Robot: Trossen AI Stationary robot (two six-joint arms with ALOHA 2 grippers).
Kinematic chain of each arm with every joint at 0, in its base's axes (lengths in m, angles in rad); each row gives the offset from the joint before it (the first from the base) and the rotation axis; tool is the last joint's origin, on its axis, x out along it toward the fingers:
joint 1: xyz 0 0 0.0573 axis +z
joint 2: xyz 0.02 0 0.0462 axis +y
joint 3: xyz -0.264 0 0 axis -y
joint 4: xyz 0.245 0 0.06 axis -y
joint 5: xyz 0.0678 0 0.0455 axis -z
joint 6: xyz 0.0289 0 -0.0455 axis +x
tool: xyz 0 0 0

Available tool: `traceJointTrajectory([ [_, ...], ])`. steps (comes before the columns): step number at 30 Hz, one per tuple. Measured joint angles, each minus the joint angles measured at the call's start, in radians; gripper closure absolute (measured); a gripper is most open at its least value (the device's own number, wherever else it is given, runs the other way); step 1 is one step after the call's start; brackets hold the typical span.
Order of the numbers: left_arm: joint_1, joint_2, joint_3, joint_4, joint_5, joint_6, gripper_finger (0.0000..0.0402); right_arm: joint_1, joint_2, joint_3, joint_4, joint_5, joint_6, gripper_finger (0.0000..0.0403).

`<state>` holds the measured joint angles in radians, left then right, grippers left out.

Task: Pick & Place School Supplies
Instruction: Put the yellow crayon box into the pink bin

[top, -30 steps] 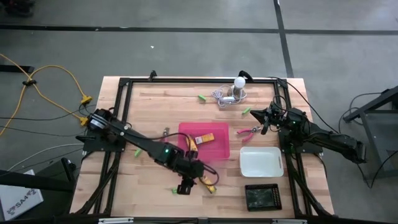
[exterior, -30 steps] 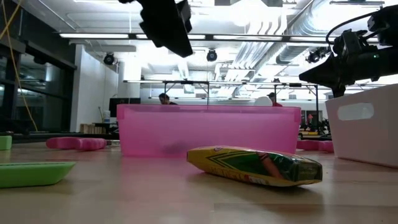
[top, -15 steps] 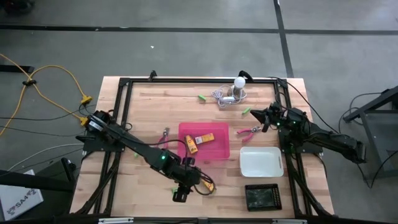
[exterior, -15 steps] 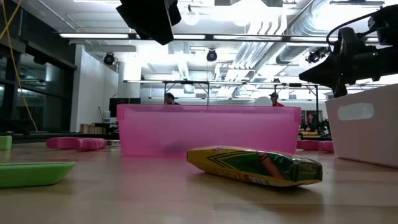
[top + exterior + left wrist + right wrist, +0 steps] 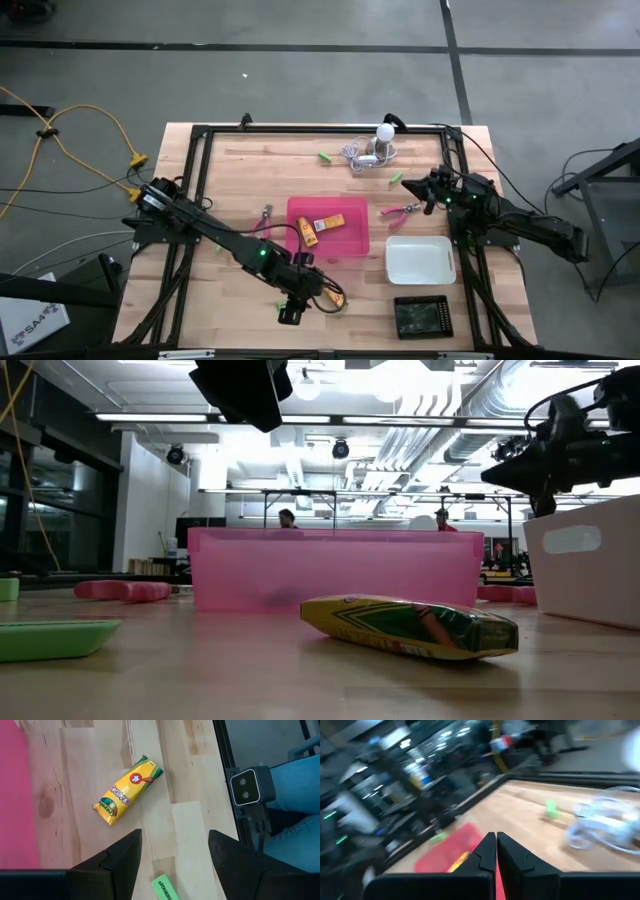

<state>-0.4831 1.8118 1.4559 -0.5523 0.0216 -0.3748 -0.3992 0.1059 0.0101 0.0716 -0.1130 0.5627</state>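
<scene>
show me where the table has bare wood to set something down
Bare wood lies between the pink tray and the table's far-left corner, and beyond the tray short of the white bulb. The near edge is crowded: left gripper, crayon box, black tray.

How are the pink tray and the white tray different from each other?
The pink tray sits at the middle of the table and already holds yellow-orange crayon boxes, while the white tray nearer the right arm shows nothing inside it. The pink tray's walls let light through in the low view; the white tray's wall looks solid. Both are rectangular, open-topped, and rest flat on the wooden table.
</scene>
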Motion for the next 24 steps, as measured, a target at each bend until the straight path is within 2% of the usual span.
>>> traceJointTrajectory([
  [2, 0.000, 0.000, 0.000, 0.000, 0.000, 0.000, 0.0177, 0.000, 0.000, 0.000, 0.032, -0.077, -0.021, 0.0400],
  [6, -0.010, 0.000, 0.000, -0.005, 0.000, 0.015, 0.0177, 0.026, 0.000, 0.000, 0.116, -0.162, -0.011, 0.0400],
  [11, -0.037, 0.000, 0.000, -0.004, 0.000, 0.022, 0.0177, 0.121, 0.004, 0.000, 0.228, -0.181, -0.016, 0.0400],
  [15, -0.066, 0.000, 0.000, -0.002, -0.065, 0.032, 0.0177, 0.229, 0.041, 0.002, 0.338, -0.131, -0.065, 0.0400],
  [18, -0.092, 0.000, 0.000, -0.001, -0.144, 0.046, 0.0177, 0.324, 0.100, 0.045, 0.341, -0.063, -0.123, 0.0400],
  [24, -0.126, 0.000, 0.000, 0.012, -0.215, 0.046, 0.0177, 0.527, 0.325, 0.216, 0.332, 0.070, -0.281, 0.0400],
])
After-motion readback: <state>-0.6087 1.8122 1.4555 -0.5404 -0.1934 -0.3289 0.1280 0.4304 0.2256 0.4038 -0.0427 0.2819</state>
